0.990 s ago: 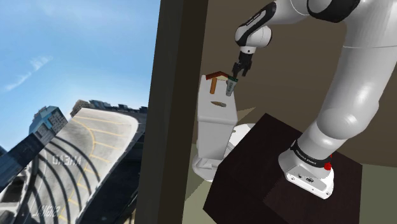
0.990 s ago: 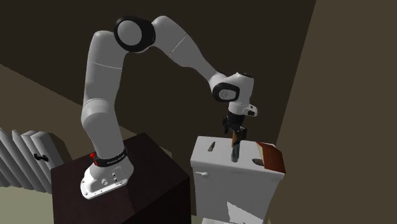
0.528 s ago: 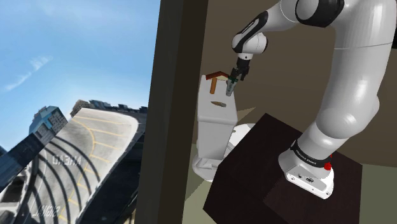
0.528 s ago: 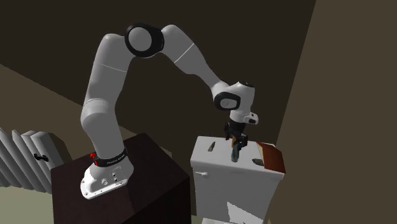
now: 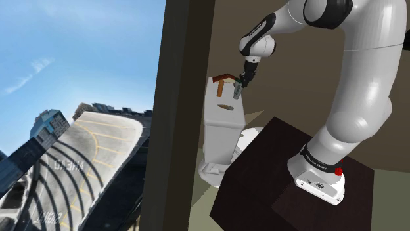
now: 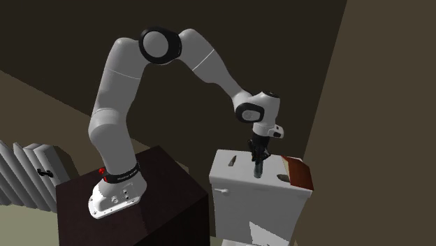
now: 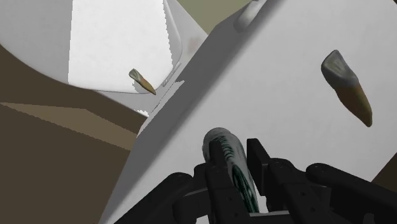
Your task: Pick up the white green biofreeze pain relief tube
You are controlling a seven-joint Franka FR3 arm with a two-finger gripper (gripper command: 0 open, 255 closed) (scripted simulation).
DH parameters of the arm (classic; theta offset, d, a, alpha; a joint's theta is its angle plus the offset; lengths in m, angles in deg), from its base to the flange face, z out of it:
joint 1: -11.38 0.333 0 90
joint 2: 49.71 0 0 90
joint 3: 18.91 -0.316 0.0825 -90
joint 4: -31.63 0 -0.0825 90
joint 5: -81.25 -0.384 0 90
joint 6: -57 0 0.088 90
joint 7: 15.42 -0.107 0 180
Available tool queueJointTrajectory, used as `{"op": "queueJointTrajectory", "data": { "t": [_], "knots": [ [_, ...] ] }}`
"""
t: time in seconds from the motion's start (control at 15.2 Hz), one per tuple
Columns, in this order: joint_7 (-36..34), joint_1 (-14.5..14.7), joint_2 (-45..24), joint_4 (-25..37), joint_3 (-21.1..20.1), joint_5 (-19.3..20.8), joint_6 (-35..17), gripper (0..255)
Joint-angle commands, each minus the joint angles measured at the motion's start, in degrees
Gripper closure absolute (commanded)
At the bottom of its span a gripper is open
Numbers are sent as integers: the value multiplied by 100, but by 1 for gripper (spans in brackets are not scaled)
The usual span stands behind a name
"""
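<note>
The tube is white with green print and stands upright on the white toilet tank's lid. My gripper has come down over it from above, and its black fingers are shut on the tube's sides. In the shoulder view the gripper clasps the tube above the tank. In the second exterior view the gripper holds the tube near the middle of the lid.
A brown box lies at the lid's end against the wall. A small tan-tipped object lies on the lid near the tube, and another lies lower down. My dark stand is beside the toilet. A radiator stands behind.
The arm lowered the gripper over the tube, and the fingers have closed on it. The tube still stands on the lid.
</note>
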Motion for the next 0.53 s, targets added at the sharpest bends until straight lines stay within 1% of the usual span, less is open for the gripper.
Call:
{"op": "queueJointTrajectory", "data": {
  "t": [0.0,0.2,0.46],
  "knots": [
    [0,1,-3,-2,-1,0,0,255],
    [1,0,2,-4,1,2,3,255],
    [-82,50,226,10,71,119,227,255]
  ]
}}
